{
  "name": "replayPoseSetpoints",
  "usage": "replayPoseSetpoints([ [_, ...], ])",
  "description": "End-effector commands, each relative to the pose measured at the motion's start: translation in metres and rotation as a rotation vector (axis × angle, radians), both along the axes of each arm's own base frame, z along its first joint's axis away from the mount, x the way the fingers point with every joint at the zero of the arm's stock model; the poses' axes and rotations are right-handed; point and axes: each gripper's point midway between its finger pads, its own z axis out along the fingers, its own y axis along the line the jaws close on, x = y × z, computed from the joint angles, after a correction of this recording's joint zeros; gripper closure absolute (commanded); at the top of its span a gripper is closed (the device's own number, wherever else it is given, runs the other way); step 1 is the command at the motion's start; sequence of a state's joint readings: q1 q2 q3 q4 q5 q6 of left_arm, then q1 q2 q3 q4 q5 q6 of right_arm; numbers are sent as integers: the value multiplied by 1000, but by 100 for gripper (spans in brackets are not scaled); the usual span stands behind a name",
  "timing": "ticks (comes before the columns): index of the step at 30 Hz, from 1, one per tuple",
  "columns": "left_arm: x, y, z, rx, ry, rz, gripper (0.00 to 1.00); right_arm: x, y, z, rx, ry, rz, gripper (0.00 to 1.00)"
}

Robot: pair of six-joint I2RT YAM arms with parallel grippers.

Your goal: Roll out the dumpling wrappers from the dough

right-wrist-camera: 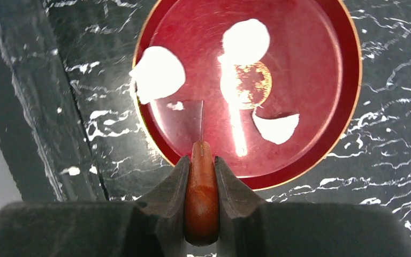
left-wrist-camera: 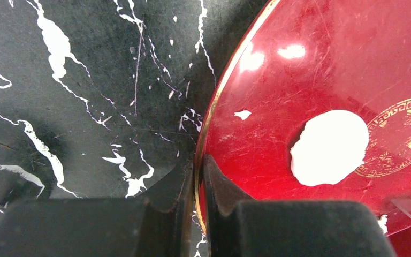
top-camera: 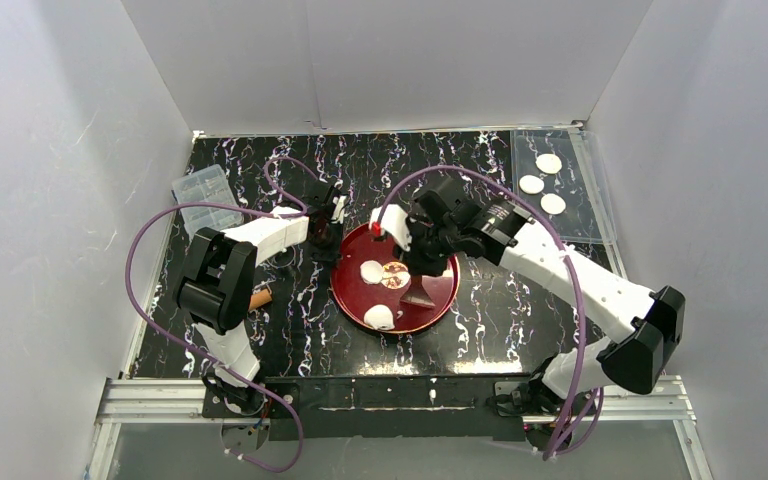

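With the left gripper point(left-wrist-camera: 198, 167) pinching the rim of the glossy round red plate point(left-wrist-camera: 214, 101), the right gripper point(right-wrist-camera: 202, 160) clamps a brown-handled blade point(right-wrist-camera: 202, 201) above the soft white dough point(left-wrist-camera: 329, 147) lying on that plate, which may tear if scraped steeply.

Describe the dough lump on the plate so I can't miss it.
On the black marble table sits a round red plate. The white dough lump lies at its near rim. It alone is thick; the other pieces lie flat beside the gold emblem.
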State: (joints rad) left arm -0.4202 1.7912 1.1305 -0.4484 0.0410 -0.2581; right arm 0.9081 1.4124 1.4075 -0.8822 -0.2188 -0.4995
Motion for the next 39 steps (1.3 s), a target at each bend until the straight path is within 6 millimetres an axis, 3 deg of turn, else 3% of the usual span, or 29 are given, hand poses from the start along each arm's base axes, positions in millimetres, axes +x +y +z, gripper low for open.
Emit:
replayPoseSetpoints([
  [1,8,11,16,56,-51,-30,94,30,5,40,179,-44,-208,99],
  [6,13,5,34,41,-64,-52,61,54,-7,59,281,-6,-426,99],
  [11,13,-1,52,21,-60,-101,54,54,-9,77,398,60,-459,99],
  [14,15,-6,73,-1,-70,-156,54,64,-23,85,425,105,-581,99],
  [18,24,-21,127,-71,-195,-346,54,83,-52,101,528,234,-832,99],
  [20,28,-32,160,-107,-294,-467,50,87,-56,105,608,303,-930,99],
  [21,27,-37,176,-121,-349,-534,46,88,-56,105,638,331,-963,99],
  [22,26,-44,194,-140,-410,-598,33,89,-54,102,656,363,-994,99],
  [23,21,-52,207,-168,-457,-665,7,90,-52,102,681,392,-1019,99],
  [26,2,-70,240,-213,-588,-814,2,92,-46,108,780,467,-1067,99],
  [33,-46,-108,247,-208,-654,-1065,2,83,-30,122,946,598,-1069,99],
  [39,-60,-124,235,-251,-634,-1146,2,72,-16,126,970,675,-1033,99],
])
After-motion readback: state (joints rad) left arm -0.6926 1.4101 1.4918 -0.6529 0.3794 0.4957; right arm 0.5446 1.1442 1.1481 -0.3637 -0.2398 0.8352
